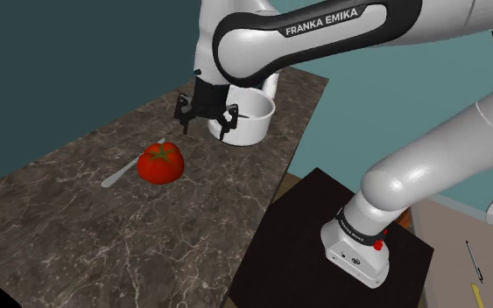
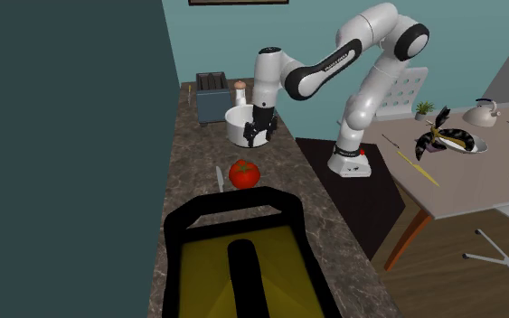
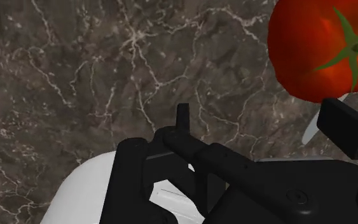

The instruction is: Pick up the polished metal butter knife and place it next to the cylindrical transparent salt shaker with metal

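- The butter knife [image 1: 118, 173] lies flat on the dark marble counter [image 1: 78, 236], just beside the tomato, on the shoulder view's left of it.
- The red tomato [image 1: 160, 163] sits beside the knife.
- The gripper [image 1: 204, 126] hangs over the counter, its fingers apart and nothing between them.
- The white bowl [image 1: 255, 118] stands just behind the gripper.
- The salt shaker [image 2: 240, 90] stands beside a toaster [image 2: 212, 99], well apart from the knife.
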Robot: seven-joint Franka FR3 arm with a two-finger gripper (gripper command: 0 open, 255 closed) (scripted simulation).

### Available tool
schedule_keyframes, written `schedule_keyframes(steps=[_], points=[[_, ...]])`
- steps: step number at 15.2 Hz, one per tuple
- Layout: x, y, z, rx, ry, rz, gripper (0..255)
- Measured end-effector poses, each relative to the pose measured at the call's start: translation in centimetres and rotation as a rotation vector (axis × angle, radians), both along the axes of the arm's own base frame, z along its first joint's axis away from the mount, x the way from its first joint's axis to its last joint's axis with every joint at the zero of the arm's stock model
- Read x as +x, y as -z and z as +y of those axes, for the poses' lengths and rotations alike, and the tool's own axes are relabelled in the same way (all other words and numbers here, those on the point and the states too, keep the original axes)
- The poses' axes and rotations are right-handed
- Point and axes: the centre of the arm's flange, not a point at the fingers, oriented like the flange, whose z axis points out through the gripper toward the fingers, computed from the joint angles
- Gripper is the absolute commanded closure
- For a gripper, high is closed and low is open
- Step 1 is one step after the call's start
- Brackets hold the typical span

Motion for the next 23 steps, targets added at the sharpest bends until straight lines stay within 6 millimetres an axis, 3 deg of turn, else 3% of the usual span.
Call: schedule_keyframes(steps=[8, 9, 12, 14, 20, 23], points=[[7.6, 4.1, 5.8, 0.015, 0.261, 0.007, 0], [8.8, 4.9, 6.2, 0.018, 0.294, 0.007, 0], [13.2, 4.8, 6.7, 0.018, 0.398, -0.031, 0], [15.1, 6.1, 7.0, -0.032, 0.4, -0.109, 0], [16.2, 9.0, 7.4, -0.041, 0.394, -0.154, 0], [14.8, 11.0, 8.2, 0.003, 0.437, -0.043, 0]])
